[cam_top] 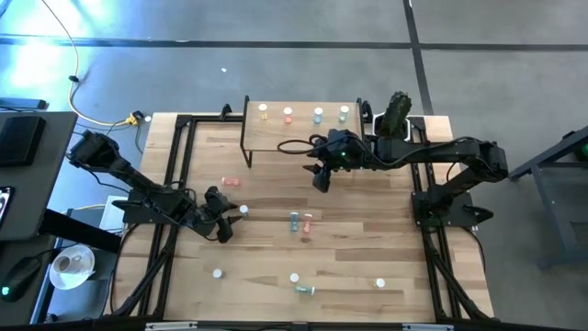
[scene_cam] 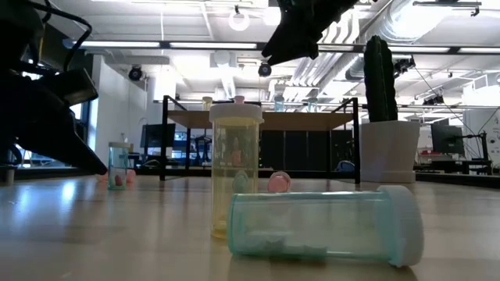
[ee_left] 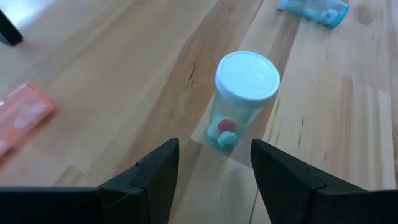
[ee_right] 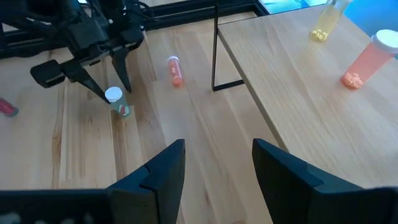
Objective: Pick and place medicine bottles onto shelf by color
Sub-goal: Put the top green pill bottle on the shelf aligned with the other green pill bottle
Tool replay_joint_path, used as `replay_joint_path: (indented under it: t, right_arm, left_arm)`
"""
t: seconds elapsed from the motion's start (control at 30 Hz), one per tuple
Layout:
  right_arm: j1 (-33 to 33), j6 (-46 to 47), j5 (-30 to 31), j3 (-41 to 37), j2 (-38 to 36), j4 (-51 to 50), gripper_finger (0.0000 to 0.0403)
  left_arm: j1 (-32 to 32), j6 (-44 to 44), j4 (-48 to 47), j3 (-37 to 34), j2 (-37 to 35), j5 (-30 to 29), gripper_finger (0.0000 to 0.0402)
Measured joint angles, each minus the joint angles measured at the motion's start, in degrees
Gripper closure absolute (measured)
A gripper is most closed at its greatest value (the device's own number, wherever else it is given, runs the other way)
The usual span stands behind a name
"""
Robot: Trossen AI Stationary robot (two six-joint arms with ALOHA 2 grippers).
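Tools both gape open, empty. Left tool (ee_left: 214,180) hovers just short of an upright green bottle (ee_left: 239,102); right tool (ee_right: 214,168) hangs beside the shelf (ee_right: 298,74).

Your shelf (cam_top: 299,133) carries four bottles in a row. Your right gripper (cam_top: 322,176) hovers beside its front edge, your left gripper (cam_top: 231,221) near a white-capped bottle (cam_top: 243,210).

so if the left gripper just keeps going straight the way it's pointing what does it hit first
Most likely the upright green bottle with the white cap. It stands just ahead of the open left gripper, roughly in line with the gap between its fingers. Depth is hard to judge.
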Motion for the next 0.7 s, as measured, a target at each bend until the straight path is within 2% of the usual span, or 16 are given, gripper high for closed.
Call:
replay_joint_path:
  t: [0.27, 0.5, 0.7]
  right_arm:
    - [0.0, -1.49, 0.02, 0.0, 0.0, 2.02, 0.0224]
    - [0.0, -1.49, 0.02, 0.0, 0.0, 2.14, 0.0224]
    - [0.0, -1.47, 0.02, 0.0, 0.0, 2.14, 0.0224]
  left_arm:
    - [0.22, 1.92, 8.39, 0.0, 7.66, -0.96, 0.0213]
    - [3.24, 3.1, 14.97, 0.02, 14.17, -1.56, 0.0213]
    - [4.08, 4.26, 18.9, 0.04, 17.26, -1.71, 0.0213]
